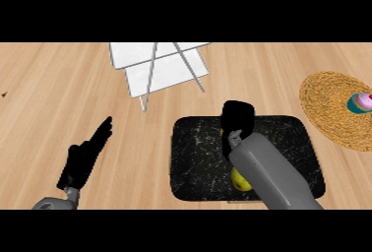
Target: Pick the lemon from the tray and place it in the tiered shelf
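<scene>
The black tray (196, 162) lies in the middle of the wooden counter. On it, a yellow pear (240, 181) shows only as a sliver beside my right forearm, which covers most of it. My right hand (237, 117) hovers over the tray's far edge, past the pear, with its fingers closed around the lemon. The white tiered shelf (161, 63) with thin grey legs stands at the back, up and left of the tray. At the left of the view my left hand (85, 153) rests open, fingers pointing up and to the right, well clear of the tray.
A round woven mat (330, 110) lies at the right edge, with a small pink and teal cupcake (360, 102) on it. Bare wooden counter lies between the tray and my left hand.
</scene>
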